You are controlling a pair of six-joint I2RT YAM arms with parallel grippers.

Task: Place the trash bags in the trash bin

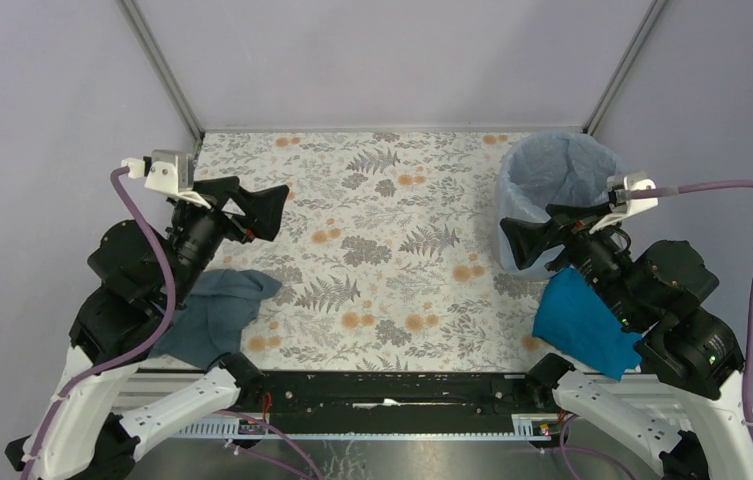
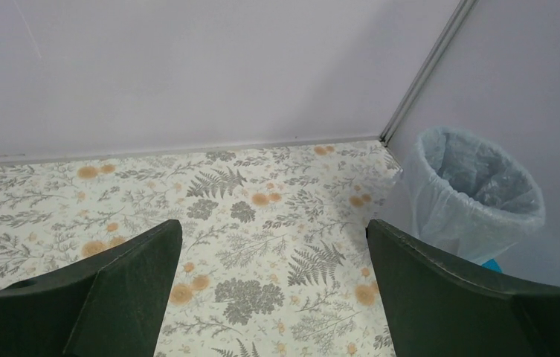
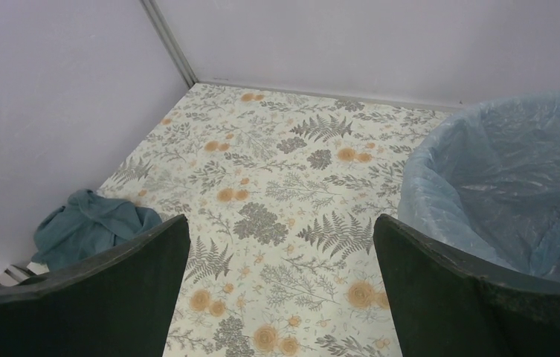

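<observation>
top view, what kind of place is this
Probably a lab test booth: plain lilac walls closing in a floral-covered table, with two robot arms bolted at its near edge.

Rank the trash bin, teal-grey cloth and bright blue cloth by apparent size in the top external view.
1. trash bin: largest, even with the right arm covering part of it.
2-3. teal-grey cloth and bright blue cloth: they look about alike, and both lie partly under arms, so I won't rank them.
</observation>
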